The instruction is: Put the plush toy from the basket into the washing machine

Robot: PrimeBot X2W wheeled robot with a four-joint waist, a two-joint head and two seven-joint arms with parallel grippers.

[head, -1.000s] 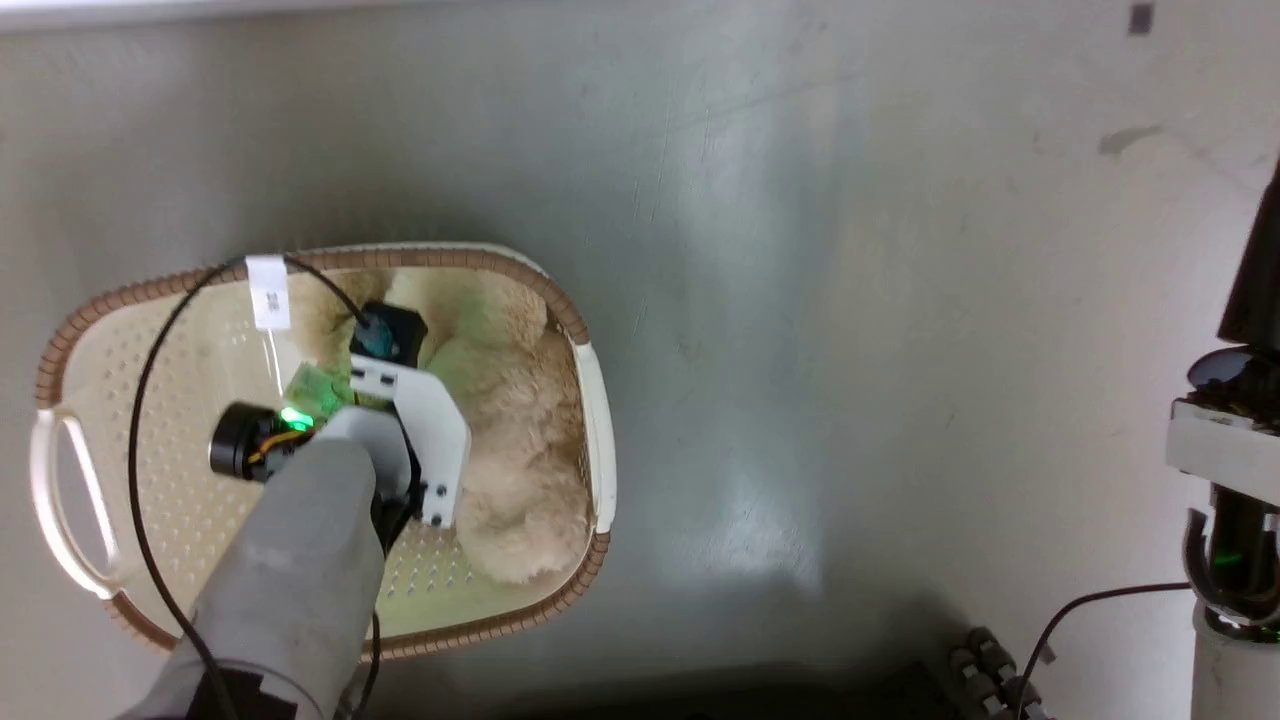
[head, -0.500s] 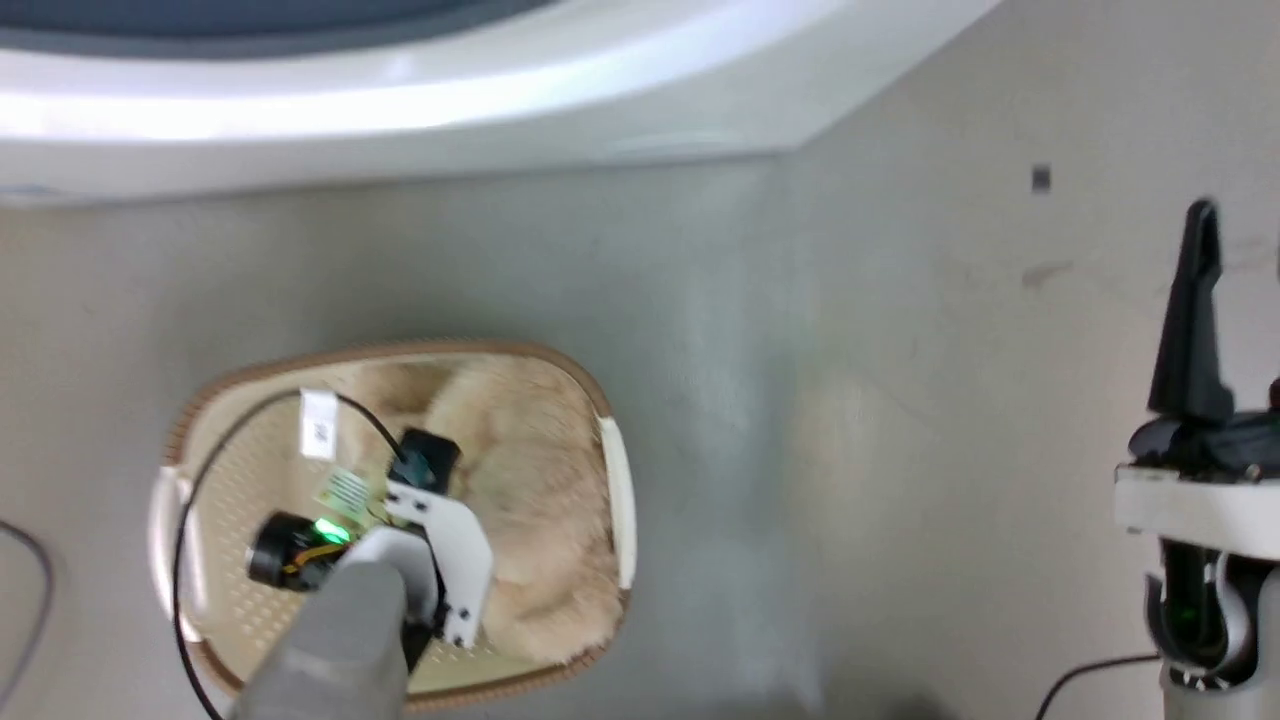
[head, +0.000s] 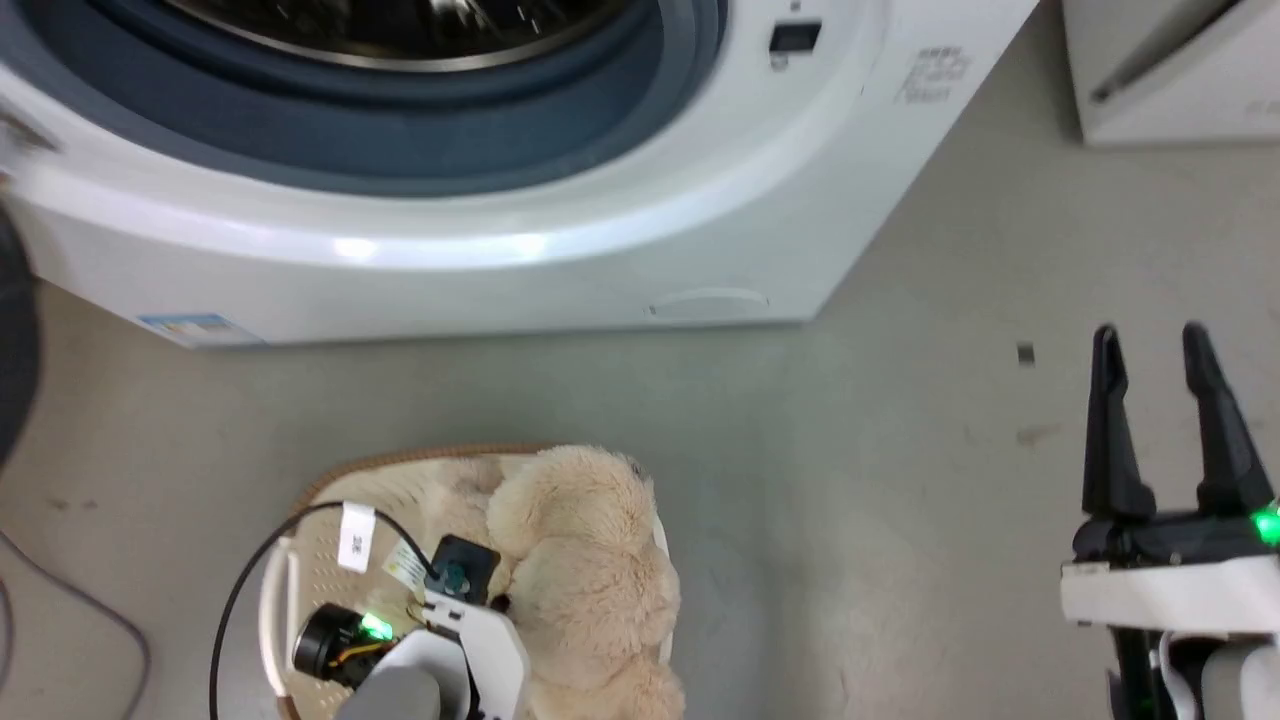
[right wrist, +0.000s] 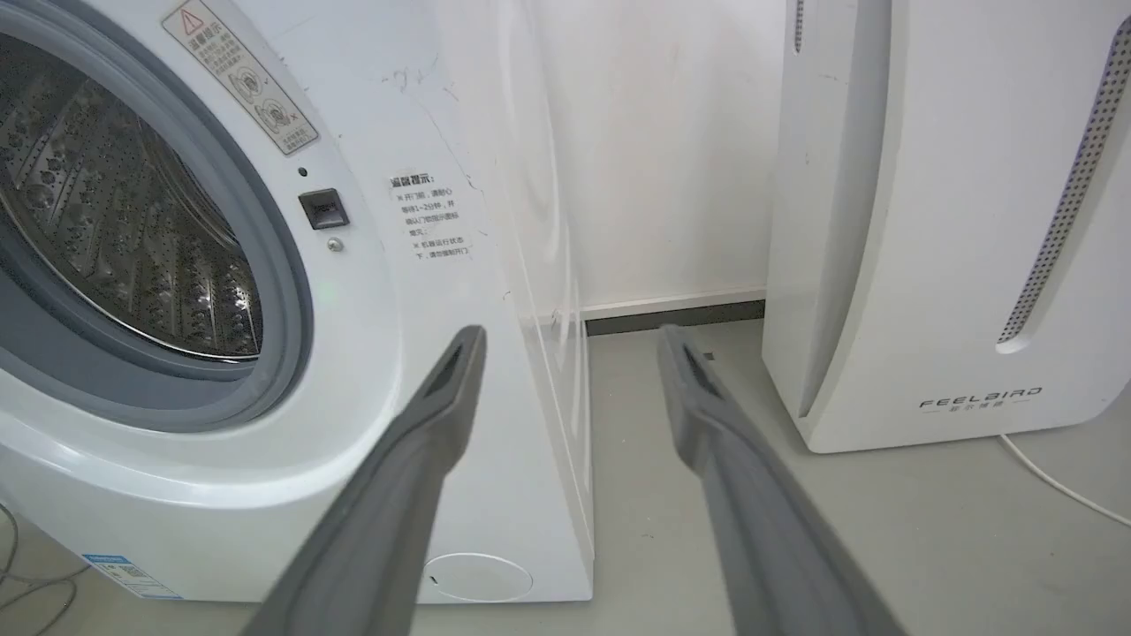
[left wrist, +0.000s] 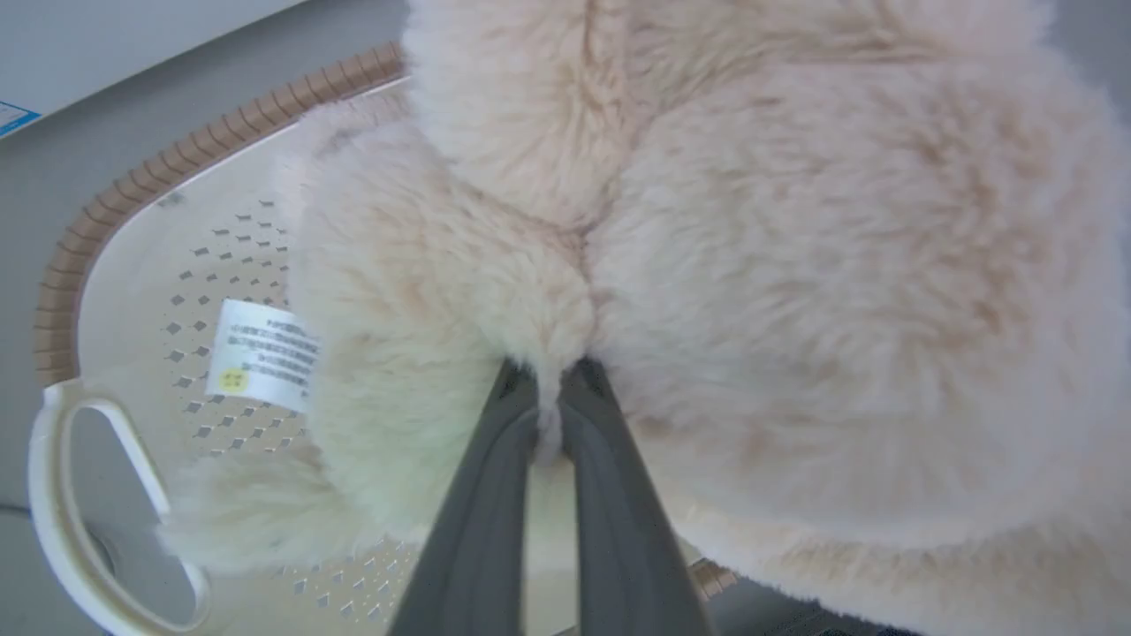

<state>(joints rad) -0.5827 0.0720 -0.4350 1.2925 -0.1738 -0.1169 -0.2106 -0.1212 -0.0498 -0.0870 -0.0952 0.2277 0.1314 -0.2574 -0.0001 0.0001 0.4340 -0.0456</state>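
Note:
The cream-beige plush toy (head: 590, 590) bulges up over the right rim of the basket (head: 310, 560) at the bottom of the head view. My left gripper (left wrist: 550, 389) is shut on a tuft of the plush toy (left wrist: 795, 265), with the basket (left wrist: 132, 291) and the toy's tag below. The washing machine (head: 560, 230) stands across the top, its grey gasket and steel drum (right wrist: 115, 212) open to view. My right gripper (head: 1150, 345) stands open at the right above bare floor, and its fingers (right wrist: 433, 415) point toward the washing machine (right wrist: 415, 291).
A white slanted appliance (right wrist: 954, 221) lettered FEELBIRD stands right of the machine, with a narrow floor gap between them. A dark cable (head: 60, 600) lies on the floor at the left. A black cable loops over my left wrist (head: 440, 660).
The head camera has tilted up, so the washing machine's porthole has come into view and the basket has sunk to the bottom edge. The toy now sits higher, over the basket's rim.

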